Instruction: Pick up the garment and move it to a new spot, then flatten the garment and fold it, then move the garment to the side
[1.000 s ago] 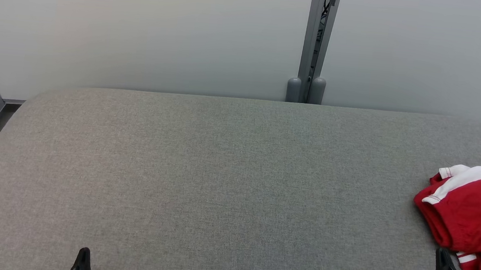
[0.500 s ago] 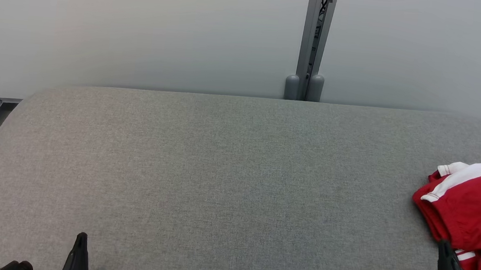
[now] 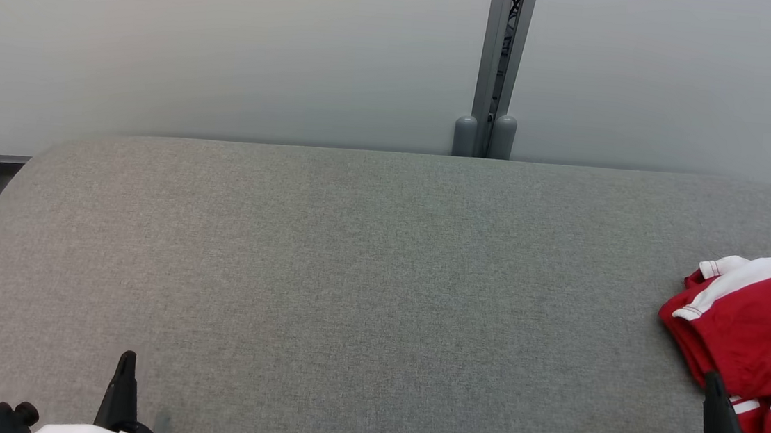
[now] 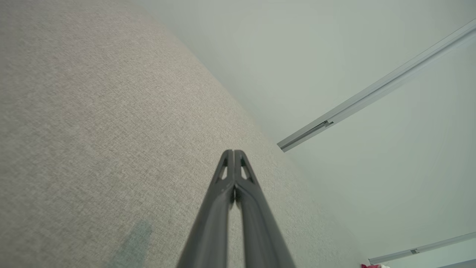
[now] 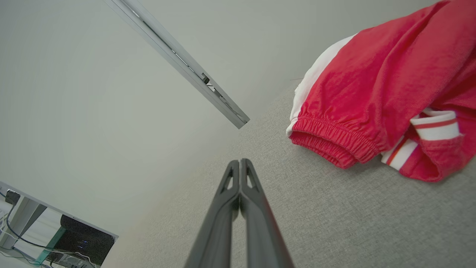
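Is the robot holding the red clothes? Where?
Nothing is held. The left gripper and right gripper are shut, empty; the red garment lies on the grey surface.

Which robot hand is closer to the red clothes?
Right. The right gripper is close beside the red garment, at its near edge, with its tips not touching the cloth. The left gripper is far across the grey table, at the lower left.

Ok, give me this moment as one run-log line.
stage: pre-grasp | garment: bunched, right end of grey surface, untouched | left end effector: shut, empty | right end effector: shut, empty, near garment
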Controlling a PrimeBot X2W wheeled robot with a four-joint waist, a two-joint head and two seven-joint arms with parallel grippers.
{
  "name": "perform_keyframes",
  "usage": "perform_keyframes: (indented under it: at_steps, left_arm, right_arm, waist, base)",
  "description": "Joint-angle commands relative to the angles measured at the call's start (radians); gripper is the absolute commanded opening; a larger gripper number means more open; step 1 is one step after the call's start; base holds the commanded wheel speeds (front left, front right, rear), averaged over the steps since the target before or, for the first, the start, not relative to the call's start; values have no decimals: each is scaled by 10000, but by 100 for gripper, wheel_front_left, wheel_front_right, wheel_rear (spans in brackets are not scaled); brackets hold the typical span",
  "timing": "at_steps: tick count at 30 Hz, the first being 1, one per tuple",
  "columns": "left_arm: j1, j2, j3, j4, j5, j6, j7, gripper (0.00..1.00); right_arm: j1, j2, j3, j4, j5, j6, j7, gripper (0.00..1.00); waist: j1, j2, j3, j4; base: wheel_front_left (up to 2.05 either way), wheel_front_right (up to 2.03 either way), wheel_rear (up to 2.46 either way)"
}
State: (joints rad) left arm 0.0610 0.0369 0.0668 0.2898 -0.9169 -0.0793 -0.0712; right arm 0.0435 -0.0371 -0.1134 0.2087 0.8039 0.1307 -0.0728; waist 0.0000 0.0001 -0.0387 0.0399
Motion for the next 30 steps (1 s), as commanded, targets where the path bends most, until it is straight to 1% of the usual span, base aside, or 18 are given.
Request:
perform_keyframes:
  at_steps: [1, 17, 30]
  left_arm:
    - [-365, 78, 72, -167, -319, -82, 64, 0]
    - [-742, 98, 181, -248, -2061, -206, 532, 0]
    - [-1000, 115, 259, -304, -3214, -285, 850, 0]
  right_arm:
    - [-297, -110, -7, -72, 379, 1, 89, 0]
    - [-648, -127, -10, 42, 2406, 1, 561, 0]
    - [-867, -139, -10, 110, 3742, 1, 875, 0]
  waist:
    - [0, -1, 9, -8]
    - [0, -1, 91, -87]
    - [0, -1, 153, -146]
  base:
    - [0, 0, 0]
    - [0, 0, 0]
    - [0, 0, 0]
